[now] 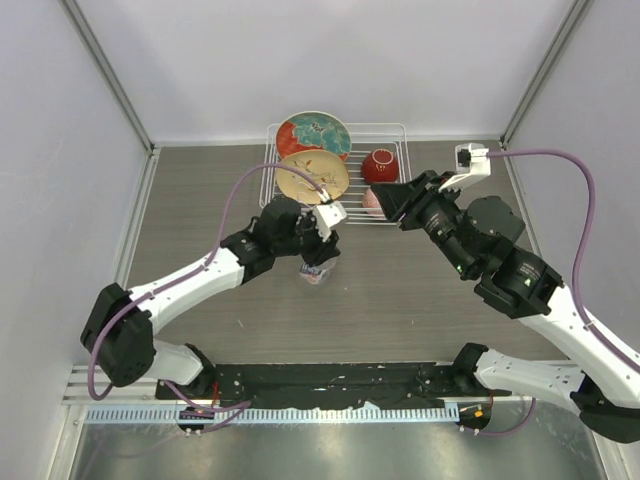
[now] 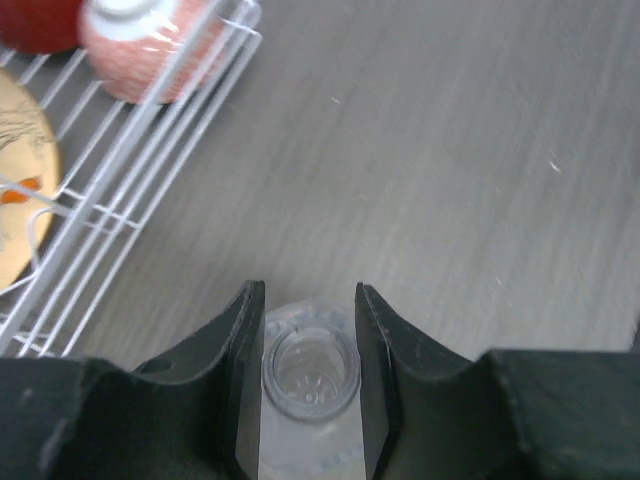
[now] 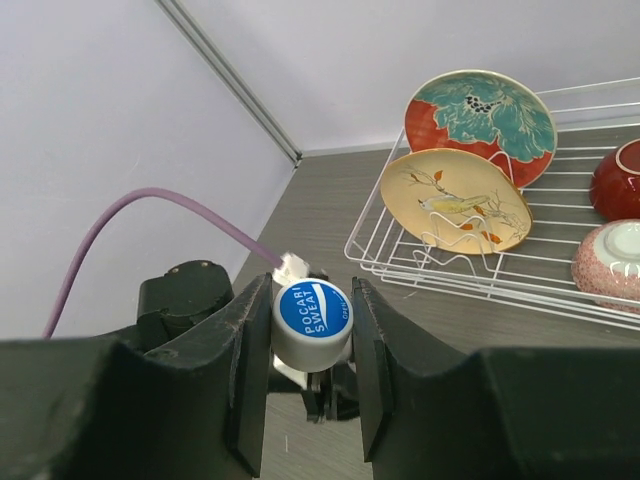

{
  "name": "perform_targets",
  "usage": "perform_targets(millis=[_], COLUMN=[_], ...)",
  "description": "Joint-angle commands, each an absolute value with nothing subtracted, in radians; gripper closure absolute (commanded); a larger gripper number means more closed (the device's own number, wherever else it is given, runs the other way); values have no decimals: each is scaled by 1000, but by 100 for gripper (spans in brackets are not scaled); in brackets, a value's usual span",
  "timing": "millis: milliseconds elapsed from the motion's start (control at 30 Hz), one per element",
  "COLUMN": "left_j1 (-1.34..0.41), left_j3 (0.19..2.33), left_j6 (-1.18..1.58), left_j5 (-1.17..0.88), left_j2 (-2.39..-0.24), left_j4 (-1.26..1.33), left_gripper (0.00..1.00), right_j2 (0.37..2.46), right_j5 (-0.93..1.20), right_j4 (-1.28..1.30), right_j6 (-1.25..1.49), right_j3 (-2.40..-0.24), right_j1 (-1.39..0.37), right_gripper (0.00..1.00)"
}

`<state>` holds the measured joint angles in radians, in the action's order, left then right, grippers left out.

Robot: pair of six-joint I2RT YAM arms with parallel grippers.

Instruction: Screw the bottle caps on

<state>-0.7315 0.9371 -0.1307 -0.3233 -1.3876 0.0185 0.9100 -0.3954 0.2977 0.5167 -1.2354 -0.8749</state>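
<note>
Bottle [image 2: 310, 375], clear plastic, mouth open, clamped between left fingers [image 2: 240, 345]; right fingers [image 3: 250, 350] pinch round blue-topped cap [image 3: 312, 322].

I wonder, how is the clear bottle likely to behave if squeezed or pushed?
The clear bottle looks thin-walled, so it probably dents when squeezed. It appears empty through its open mouth, so likely light. Upright and narrow between the left gripper's fingers, it might tip if pushed.
</note>
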Motion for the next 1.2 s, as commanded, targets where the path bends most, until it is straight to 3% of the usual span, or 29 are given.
perform_targets(millis=[0,300,467,533,667,767,867,967,1167], left_j1=[-823,-913,-971,-986,-1002,-1017,-1028,-1035,-1035], left_j3=[1105,1443,1548,1590,1618,1611,1600,1574,1560], left_j6=[-320,-356,-282,-253,-233,-247,-247,-252,-267], left_j5=[-374,-353,-353,-354,-351,-333,-313,-282,-188], left_j2=[-1437,-1768,-1832,-1862,-1904,-1910,-1919,-1927,-1850], left_j4=[-596,-1185,-1092,-1055,-1025,-980,-950,-925,-911], left_gripper=[100,100,96,83,74,25,17,0,0], right_j2=[902,842,824,818,811,824,834,838,853], right_j5=[-400,-420,-446,-460,-479,-489,-499,-505,-492], right_j4=[299,331,354,360,370,383,393,394,405], right_j6=[512,543,520,511,492,474,460,463,460], right_j3=[-1305,-1279,-1275,-1276,-1272,-1279,-1289,-1287,-1299], right_j1=[-873,-873,-874,-874,-874,-874,-874,-874,-873], right_gripper=[90,90,90,90,90,90,90,90,90])
